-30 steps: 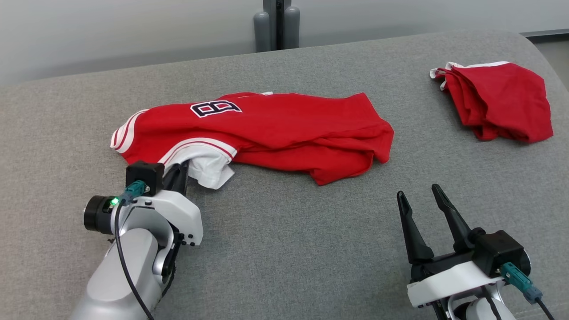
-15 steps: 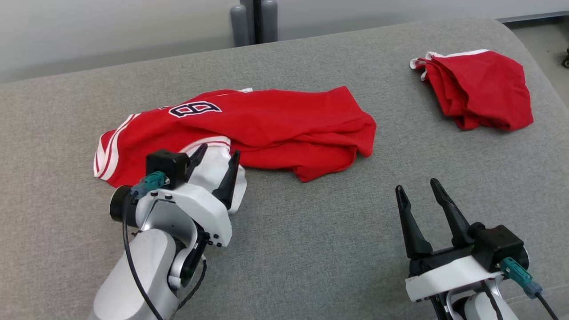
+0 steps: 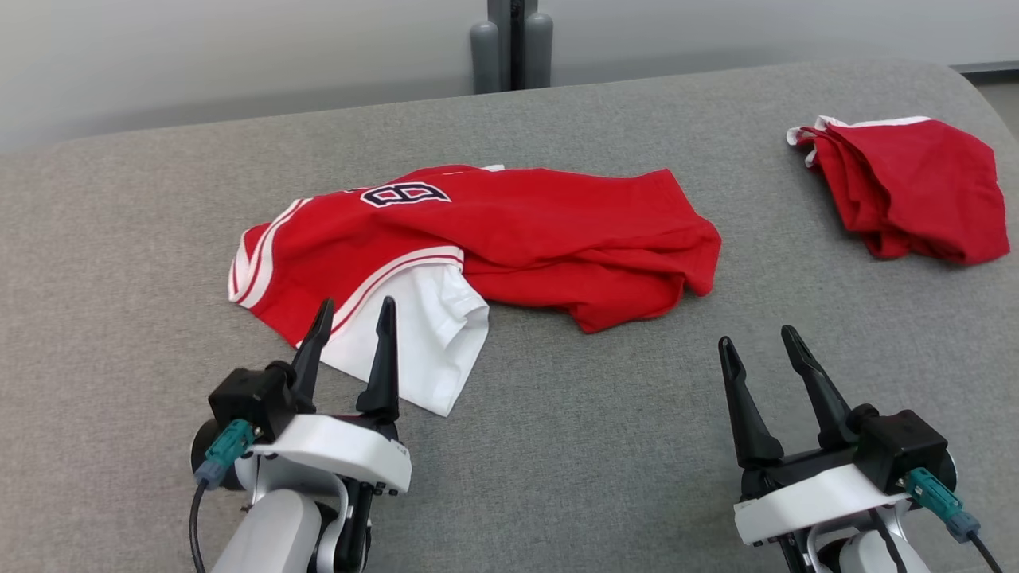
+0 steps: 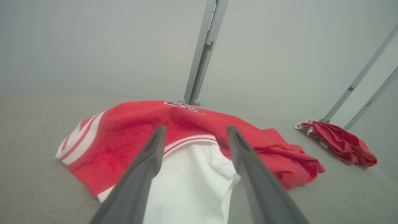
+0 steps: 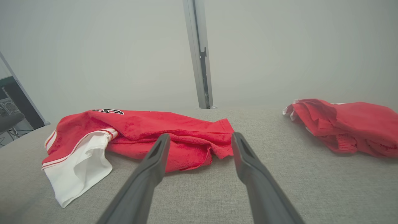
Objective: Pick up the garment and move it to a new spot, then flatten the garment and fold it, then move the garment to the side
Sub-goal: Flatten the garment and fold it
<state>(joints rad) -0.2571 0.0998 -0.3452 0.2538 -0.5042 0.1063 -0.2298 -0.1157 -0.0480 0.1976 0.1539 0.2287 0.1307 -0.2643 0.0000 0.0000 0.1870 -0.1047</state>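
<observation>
Jersey [image 3: 541, 231] lies crumpled on the grey surface [image 3: 557, 446] in the head view. Both grippers are spread wide and empty: left gripper [image 3: 357, 302] at the white sleeve [image 3: 434, 334], right gripper [image 3: 756, 337] apart from it. Left wrist view: the sleeve lies between the fingers. Right wrist view: the red hem [image 5: 217, 137] is ahead. The cloth looks soft, light and limp, so pinch it at the edges.

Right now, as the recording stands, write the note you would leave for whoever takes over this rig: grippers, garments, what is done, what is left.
Left gripper: open, empty; it has just let go of the white sleeve and points at it.
Right gripper: open, empty, short of the jersey, over the grey surface.
Red jersey: mid-surface, rumpled, hem end bunched toward the right.
Second red garment: loosely folded, far right.
Done: one sleeve drawn out.
Left: flatten the jersey, fold it, move it aside.
</observation>
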